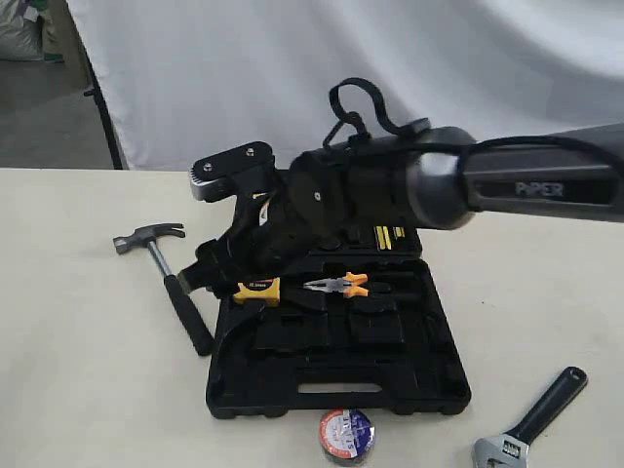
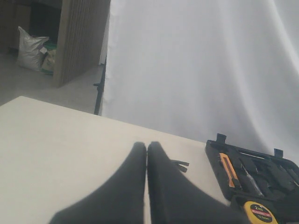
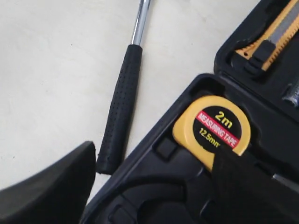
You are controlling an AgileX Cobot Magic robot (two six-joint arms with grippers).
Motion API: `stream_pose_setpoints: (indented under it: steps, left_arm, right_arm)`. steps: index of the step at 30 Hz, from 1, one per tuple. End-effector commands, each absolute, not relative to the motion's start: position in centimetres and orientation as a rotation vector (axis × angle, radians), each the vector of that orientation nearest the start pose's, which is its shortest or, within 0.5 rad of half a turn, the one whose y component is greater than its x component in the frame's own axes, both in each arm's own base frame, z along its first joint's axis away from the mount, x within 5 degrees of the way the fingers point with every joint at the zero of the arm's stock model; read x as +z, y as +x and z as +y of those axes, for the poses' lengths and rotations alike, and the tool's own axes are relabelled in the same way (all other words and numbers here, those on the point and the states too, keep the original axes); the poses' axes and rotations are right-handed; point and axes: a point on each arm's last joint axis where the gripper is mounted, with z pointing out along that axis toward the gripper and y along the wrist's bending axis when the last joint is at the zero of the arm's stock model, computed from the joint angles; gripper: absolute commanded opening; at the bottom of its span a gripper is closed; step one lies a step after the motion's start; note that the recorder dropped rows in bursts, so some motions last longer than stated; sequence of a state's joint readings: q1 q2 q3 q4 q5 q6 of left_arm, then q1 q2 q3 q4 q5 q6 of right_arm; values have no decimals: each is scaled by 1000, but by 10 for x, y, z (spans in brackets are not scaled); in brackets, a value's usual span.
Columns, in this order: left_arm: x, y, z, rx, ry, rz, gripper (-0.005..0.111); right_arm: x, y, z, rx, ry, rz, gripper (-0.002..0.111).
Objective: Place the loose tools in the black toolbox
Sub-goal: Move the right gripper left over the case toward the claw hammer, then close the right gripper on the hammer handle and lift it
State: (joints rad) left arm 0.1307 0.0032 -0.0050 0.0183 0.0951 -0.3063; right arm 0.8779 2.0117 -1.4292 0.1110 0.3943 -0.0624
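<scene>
The black toolbox (image 1: 390, 375) lies open in the middle of the table, also seen in the right wrist view (image 3: 154, 140) and the left wrist view (image 2: 261, 170). A claw hammer (image 1: 175, 288) lies on the table just left of it; its black handle (image 3: 121, 107) runs beside the case edge. The tape roll (image 1: 346, 434) sits in front of the box. At the front right lies the wrench (image 1: 531, 419). My right gripper (image 1: 222, 276) hangs open over the box's left edge (image 3: 154, 186), holding nothing. My left gripper (image 2: 147, 145) is shut and empty above bare table.
A yellow tape measure (image 1: 257, 289) (image 3: 212, 126) sits in a recess by the right gripper's finger. Orange-handled pliers (image 1: 339, 285) and an orange utility knife (image 2: 226, 169) also lie in the box. A white curtain (image 1: 292, 68) hangs behind the table.
</scene>
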Motion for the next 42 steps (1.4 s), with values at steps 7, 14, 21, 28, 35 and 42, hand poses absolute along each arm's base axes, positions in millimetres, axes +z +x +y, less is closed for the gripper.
stream_pose_setpoints:
  steps: [7,14,21,28,35,42]
  left_arm:
    - [208,55,9,-103,-346,1526,1]
    - [208,55,9,-103,-346,1526,1]
    - [208,55,9,-103,-346,1526,1]
    - [208,55,9,-103,-346,1526,1]
    - [208,55,9,-103,-346,1526,1]
    - [208,55,9,-103,-346,1526,1]
  right_arm:
    - [165,315,404,422,-1149,2333,67]
    - [148,341,439,441,-1155,2273,67]
    - [120,351,452,429,-1185,2298,67]
    - [98,346,457,397,-1278,2299,56]
    - [97,315,475,400,-1379,2291,12]
    - [99,249,507,553,-1505,2336,0]
